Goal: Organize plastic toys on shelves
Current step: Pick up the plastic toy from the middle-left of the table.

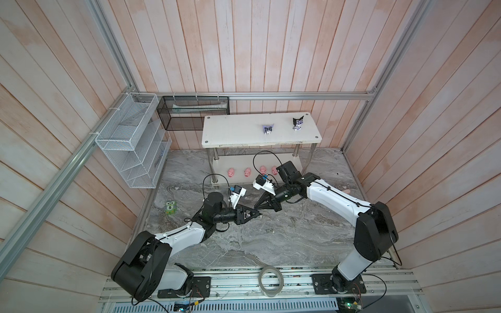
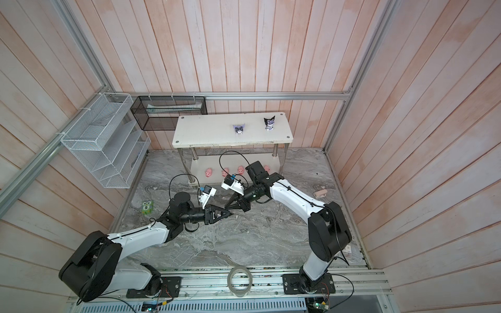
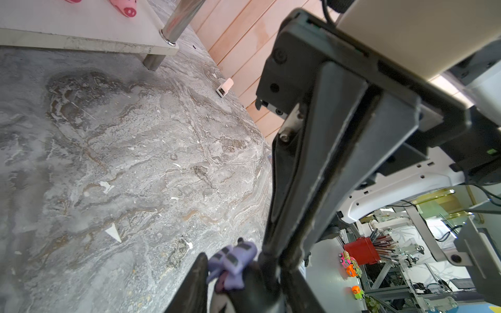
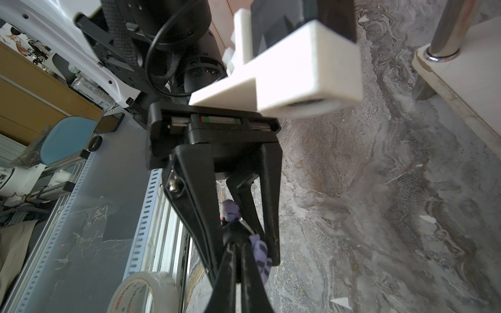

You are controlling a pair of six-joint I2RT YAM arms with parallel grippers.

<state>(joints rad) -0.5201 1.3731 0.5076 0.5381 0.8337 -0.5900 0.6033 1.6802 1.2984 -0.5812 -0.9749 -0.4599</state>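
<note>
Marble tabletop (image 1: pixel 298 233): L claw (image 1: pixel 259 215) pinching purple figurine (image 3: pixel 233 260); R claw (image 1: pixel 257 209) pressed together beside it.

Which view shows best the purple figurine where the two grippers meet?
The left wrist view: the purple figurine sits close and clear in the left gripper. The right wrist view shows it partly behind gripper fingers. In both top views it is too small to tell.

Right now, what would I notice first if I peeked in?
The left gripper and right gripper meet tip to tip above the marble table, a tiny purple figurine in the left one's grip. Behind them, four pink pigs line the lower board of the white rack, and two more figurines sit on top.
</note>
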